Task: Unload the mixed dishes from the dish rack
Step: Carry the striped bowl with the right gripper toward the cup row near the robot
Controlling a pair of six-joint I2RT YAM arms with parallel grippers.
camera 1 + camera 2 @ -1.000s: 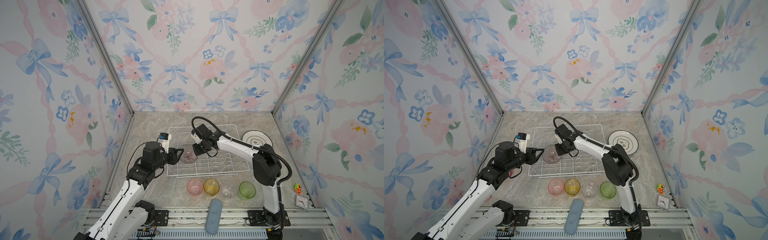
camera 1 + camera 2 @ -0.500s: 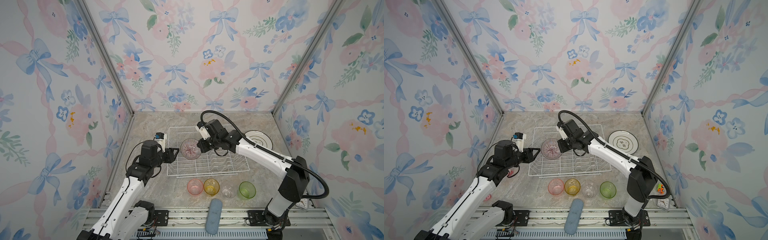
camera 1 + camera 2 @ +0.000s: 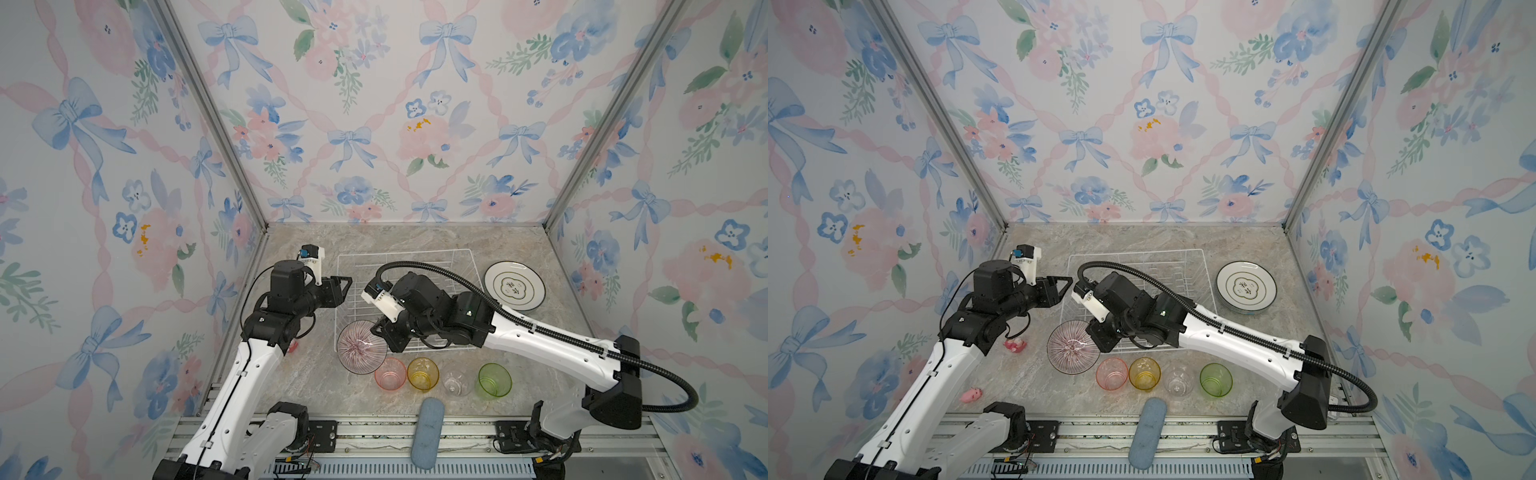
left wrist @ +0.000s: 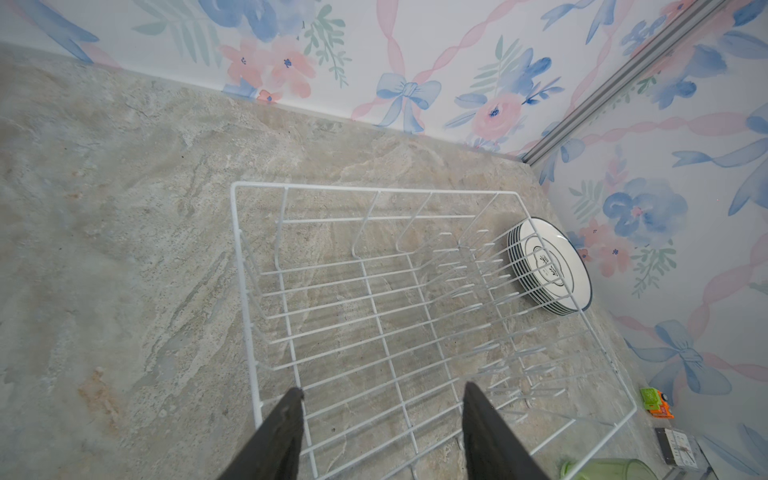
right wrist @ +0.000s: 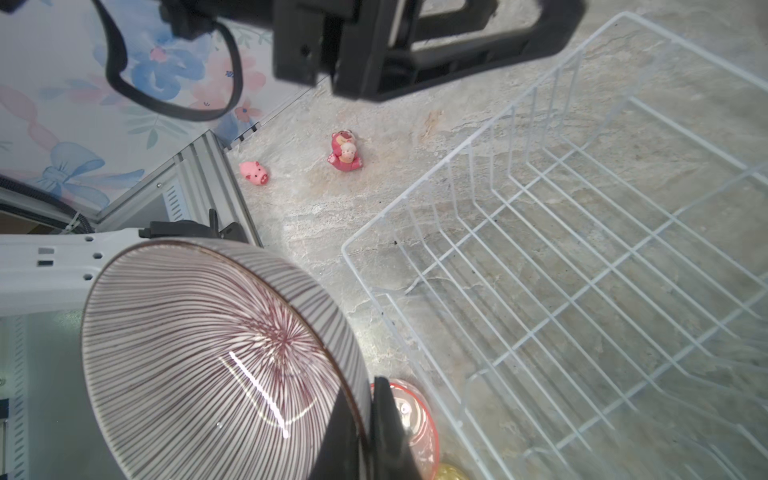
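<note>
Our right tool [image 5: 363, 395] is pinching the rim of the striped bowl [image 3: 360, 347], one finger inside and one outside. The bowl looks hard, smooth and easy to break. We think it is heavy for a rim hold, so it could slip. It hangs tilted just outside a front corner of the dish rack [image 4: 374, 188], close to the pink tumbler [image 3: 390, 373]. Our left tool [image 4: 382, 388] is spread apart and holds nothing. The rack has nothing in it. The plates [image 3: 514, 289] sit stacked on the tabletop [image 3: 316, 386], and the tumblers [image 3: 422, 374] stand in a row with nothing inside.
</note>
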